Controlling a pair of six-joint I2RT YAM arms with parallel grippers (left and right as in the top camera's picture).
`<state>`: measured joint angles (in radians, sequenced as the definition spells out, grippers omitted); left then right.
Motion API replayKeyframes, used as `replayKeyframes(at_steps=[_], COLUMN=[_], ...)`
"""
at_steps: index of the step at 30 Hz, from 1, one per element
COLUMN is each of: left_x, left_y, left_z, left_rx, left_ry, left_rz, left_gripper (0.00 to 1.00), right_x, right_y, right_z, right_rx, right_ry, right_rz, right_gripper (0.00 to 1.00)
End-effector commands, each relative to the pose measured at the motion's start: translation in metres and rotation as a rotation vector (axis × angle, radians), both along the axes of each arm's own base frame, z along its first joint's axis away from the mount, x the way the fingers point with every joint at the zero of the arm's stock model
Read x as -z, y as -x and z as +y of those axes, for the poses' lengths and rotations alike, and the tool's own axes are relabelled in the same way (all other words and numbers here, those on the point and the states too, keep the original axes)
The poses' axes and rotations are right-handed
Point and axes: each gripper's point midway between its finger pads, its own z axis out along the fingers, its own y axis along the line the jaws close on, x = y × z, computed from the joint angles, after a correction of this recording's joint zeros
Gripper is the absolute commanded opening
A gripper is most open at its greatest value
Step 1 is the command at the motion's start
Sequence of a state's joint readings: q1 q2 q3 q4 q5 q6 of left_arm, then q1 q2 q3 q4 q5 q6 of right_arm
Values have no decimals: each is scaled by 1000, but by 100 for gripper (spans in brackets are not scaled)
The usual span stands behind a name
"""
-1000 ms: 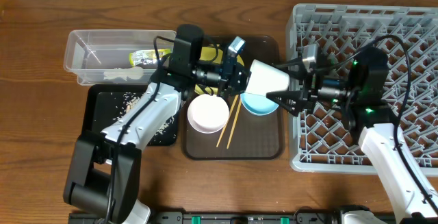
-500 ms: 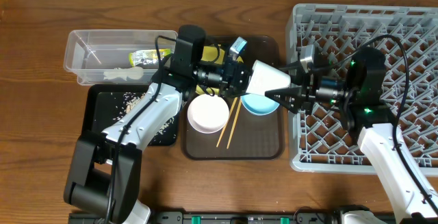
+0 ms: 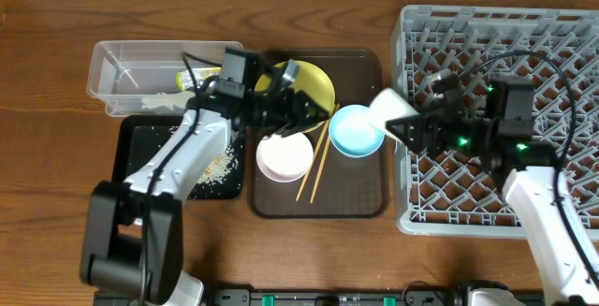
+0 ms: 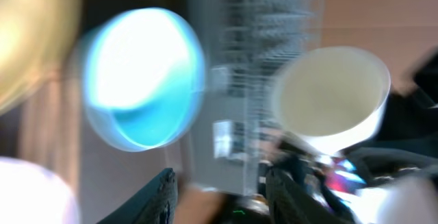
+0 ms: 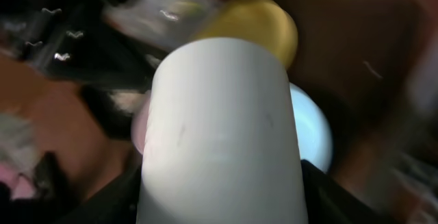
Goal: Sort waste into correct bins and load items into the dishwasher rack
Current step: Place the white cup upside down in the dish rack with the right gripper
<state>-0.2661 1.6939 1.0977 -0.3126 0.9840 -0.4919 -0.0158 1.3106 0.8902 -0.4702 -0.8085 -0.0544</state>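
**Inspector:** Classification of premises?

**Assessor:** A robotics test bench dressed as a dish-clearing station — laboratory, not household kitchen.

**Inspector:** Grounds?

**Assessor:** Two cabled machines, the left arm (image 3: 187, 152) and the right arm (image 3: 547, 212), stand at a wood-grain counter (image 3: 56, 184). Green indicator lights (image 3: 488, 88) are lit on the right one. A grey lattice dishwasher rack (image 3: 562, 35) of catering type sits beside a brown tray (image 3: 356, 194) of used tableware. At the left are a clear tub (image 3: 122, 81) and a black tray (image 3: 140, 138) — rice grains (image 3: 217, 166) are scattered in the latter.
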Motion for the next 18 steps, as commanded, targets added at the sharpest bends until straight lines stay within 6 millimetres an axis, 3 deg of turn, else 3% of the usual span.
replayKeyframes(at_steps=[1, 4, 10, 13, 18], left_x=[-4, -8, -34, -50, -60], left_y=[-15, -11, 4, 8, 11], left_z=[41, 74, 127, 133, 134], left_rx=[-54, -135, -285, -315, -326], left_ry=[-265, -440, -669, -679, -668], left_rz=[-245, -270, -325, -367, -392], left_gripper=[45, 45, 45, 45, 46], right_x=[-29, -37, -47, -47, -26], right_y=[-19, -12, 14, 27, 35], right_z=[-43, -73, -132, -158, -173], right_rx=[183, 297, 525, 638, 654], right_ry=[200, 339, 602, 713, 754], right_rz=[-62, 8, 166, 241, 370], right_gripper=[23, 1, 1, 1, 1])
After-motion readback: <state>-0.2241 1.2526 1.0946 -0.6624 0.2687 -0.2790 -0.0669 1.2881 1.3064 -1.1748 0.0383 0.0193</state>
